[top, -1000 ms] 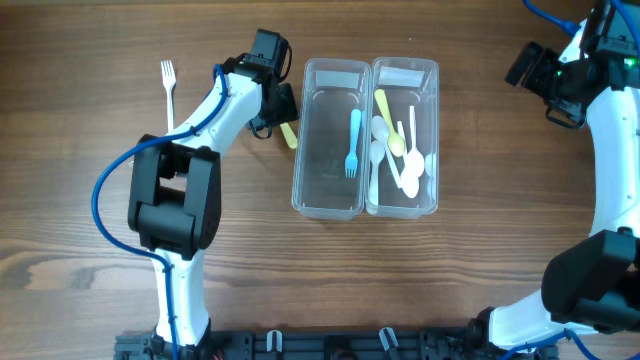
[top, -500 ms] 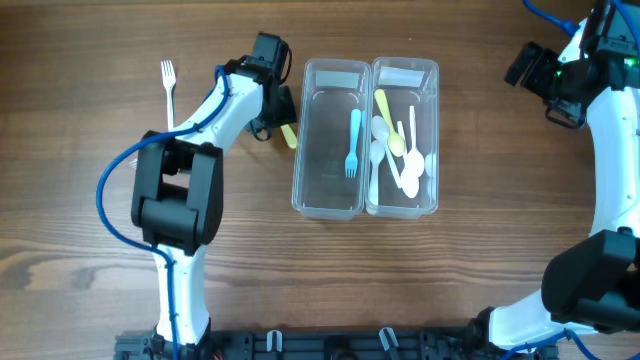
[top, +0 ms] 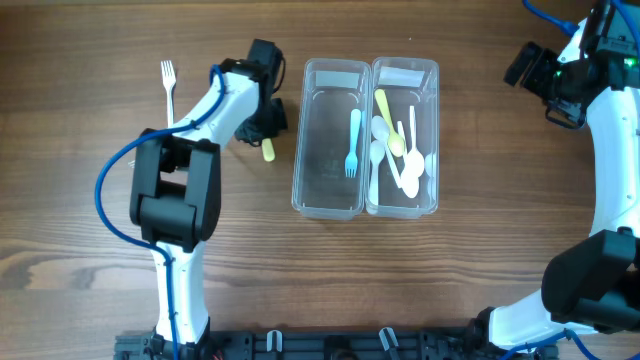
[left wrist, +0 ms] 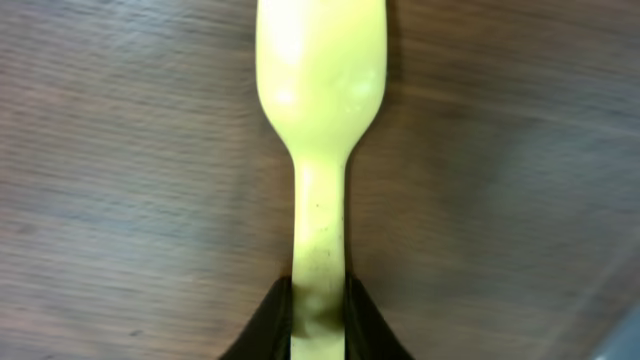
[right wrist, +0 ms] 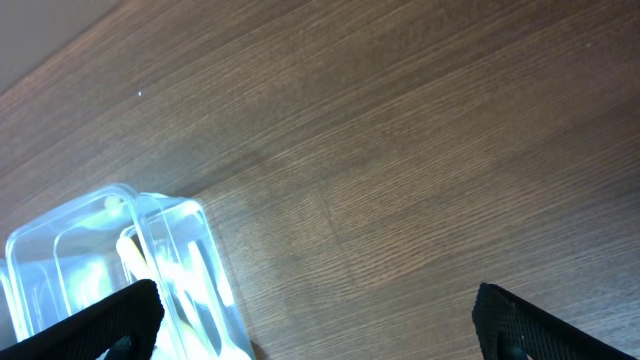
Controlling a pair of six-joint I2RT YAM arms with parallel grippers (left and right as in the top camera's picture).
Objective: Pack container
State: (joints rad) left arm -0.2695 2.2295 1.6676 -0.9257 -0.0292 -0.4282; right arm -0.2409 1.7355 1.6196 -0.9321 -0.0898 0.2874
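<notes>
My left gripper (top: 262, 128) is shut on the handle of a yellow utensil (top: 267, 150), just left of the clear containers. In the left wrist view the black fingers (left wrist: 275, 318) pinch its narrow shaft (left wrist: 320, 90) close over the wood. The left container (top: 335, 66) holds a blue fork (top: 352, 142). The right container (top: 405, 66) holds several white spoons (top: 400, 165) and a yellow utensil (top: 390, 122). My right gripper (top: 540, 72) hangs open at the far right, empty, with bare table between it and the containers.
A white fork (top: 168, 88) lies on the wooden table at the far left, beyond my left arm. The arm bases stand at the table's near edge.
My left gripper has shut on the yellow utensil and drawn it a little left and toward the near side, away from the container wall. The right arm has not moved.
</notes>
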